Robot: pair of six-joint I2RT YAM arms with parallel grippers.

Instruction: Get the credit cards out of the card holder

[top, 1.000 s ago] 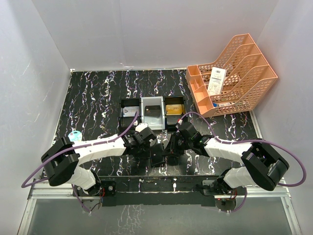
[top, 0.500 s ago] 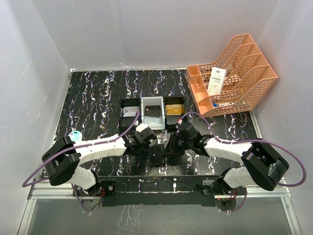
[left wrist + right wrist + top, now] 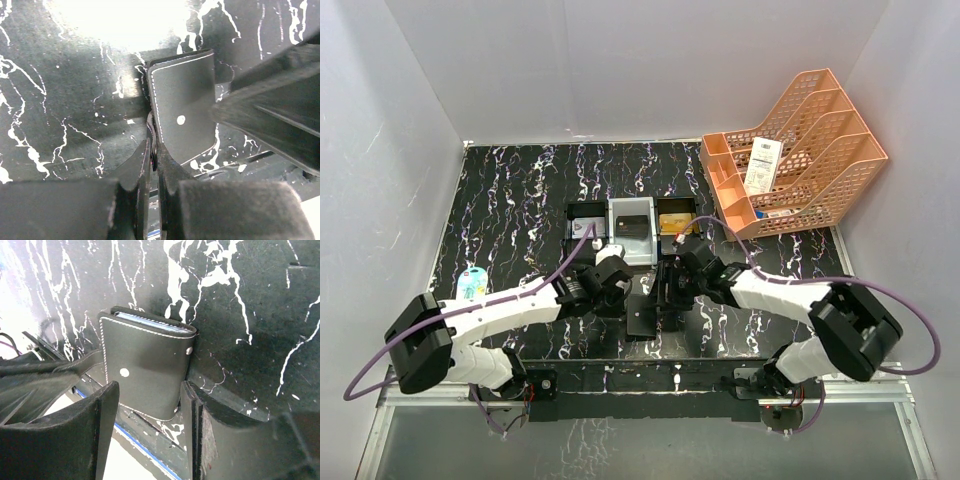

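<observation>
Just in front of the bins (image 3: 632,203): holder (image 3: 643,316) lies flat on the table (image 3: 520,200), closed, dark outer face up, nearest the middle bin.
Holder's look: white stitching round the edge and a pale stud on the face. A blue-grey layer shows along the end away from the right gripper.
Left gripper (image 3: 154,152): clenched, its fingertips pinching a thin edge at the holder's left side.
Right gripper (image 3: 150,387): released, fingers (image 3: 107,405) apart and straddling one end of the holder. Whether they touch it, cannot tell.
Arms: both meet at the holder in front of the bins, left from its left, right from its right.
Right bin: gold card (image 3: 676,223) inside.
Middle bin: dark card (image 3: 633,226) inside.
Left bin: pale grey card (image 3: 585,230) inside.
Rack (image 3: 810,140): orange mesh, right of the bins and farther back, holding a white slip (image 3: 763,165).
Round blue-white thing (image 3: 472,282): on the table well to the left of the bins; too small to tell what it is.
</observation>
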